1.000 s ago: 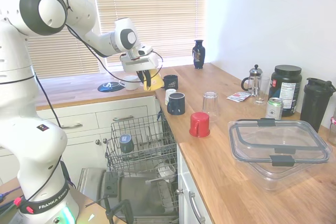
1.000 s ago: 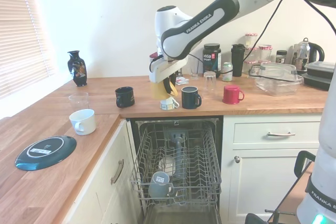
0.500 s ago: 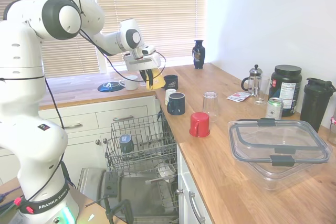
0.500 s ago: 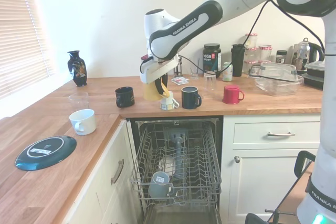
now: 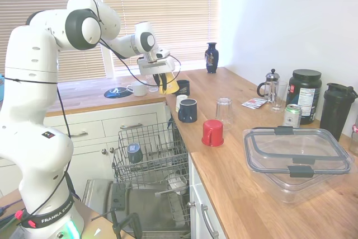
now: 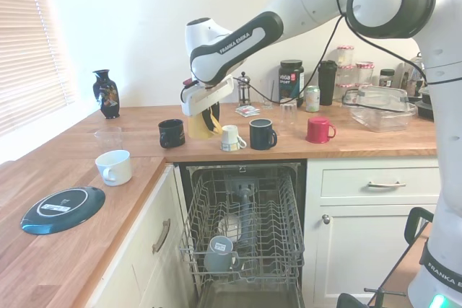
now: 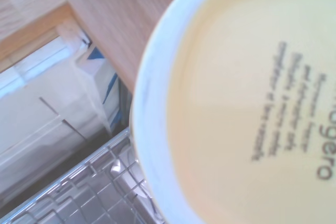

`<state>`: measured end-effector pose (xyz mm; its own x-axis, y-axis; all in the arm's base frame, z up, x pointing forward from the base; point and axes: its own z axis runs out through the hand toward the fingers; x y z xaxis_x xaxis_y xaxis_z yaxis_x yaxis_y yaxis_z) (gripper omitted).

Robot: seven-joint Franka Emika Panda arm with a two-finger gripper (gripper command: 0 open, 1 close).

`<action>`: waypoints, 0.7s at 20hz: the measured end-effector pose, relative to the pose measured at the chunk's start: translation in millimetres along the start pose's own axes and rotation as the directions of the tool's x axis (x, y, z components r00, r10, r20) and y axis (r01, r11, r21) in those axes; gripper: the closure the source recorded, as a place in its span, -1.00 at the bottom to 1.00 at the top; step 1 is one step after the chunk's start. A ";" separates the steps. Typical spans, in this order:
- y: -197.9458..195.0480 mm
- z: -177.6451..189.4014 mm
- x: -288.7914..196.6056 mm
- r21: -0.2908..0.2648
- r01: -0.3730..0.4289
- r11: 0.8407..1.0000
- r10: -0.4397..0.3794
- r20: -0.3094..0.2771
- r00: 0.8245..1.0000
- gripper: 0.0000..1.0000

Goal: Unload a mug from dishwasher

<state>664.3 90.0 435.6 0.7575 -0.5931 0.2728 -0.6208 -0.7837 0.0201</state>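
**Yellow mug held above the bench corner**

While the dishwasher (image 6: 242, 229) stands open with its wire rack (image 5: 146, 158) pulled out, the hand (image 6: 204, 115) is closed on the yellow mug (image 6: 198, 125), holding it in the air over the wooden bench (image 6: 137, 160) near the corner. Mug is held just beside a dark navy mug (image 6: 171, 133) and a small white cup (image 6: 230, 138), clear of the rack. Wrist view: pale yellow mug underside (image 7: 247, 103) fills most of the picture, blurred dark print on it, rack wires and bench edge behind. A grey cup (image 6: 218, 254) rests in the rack. Another navy mug (image 6: 262, 134) and a red cup (image 6: 318, 130) stand further along the bench.
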 end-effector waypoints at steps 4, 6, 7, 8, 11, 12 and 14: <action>-4.3 18.3 5.0 -0.012 0.001 1.000 0.000 0.012 1.000 1.00; -10.0 24.5 3.9 -0.013 0.005 1.000 -0.005 0.016 1.000 1.00; -12.8 27.9 3.0 -0.013 0.007 1.000 -0.007 0.019 1.000 1.00; -15.6 31.3 2.3 -0.013 0.009 1.000 -0.008 0.022 1.000 1.00; -23.0 42.9 3.6 -0.014 0.010 1.000 -0.009 0.027 1.000 1.00; -24.9 47.2 4.6 -0.015 0.009 1.000 -0.009 0.030 1.000 1.00; -26.5 55.4 7.6 -0.014 0.007 1.000 -0.007 0.036 0.999 1.00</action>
<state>697.7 96.0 383.9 0.7684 -0.5941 0.2382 -0.6182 -0.7852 0.0359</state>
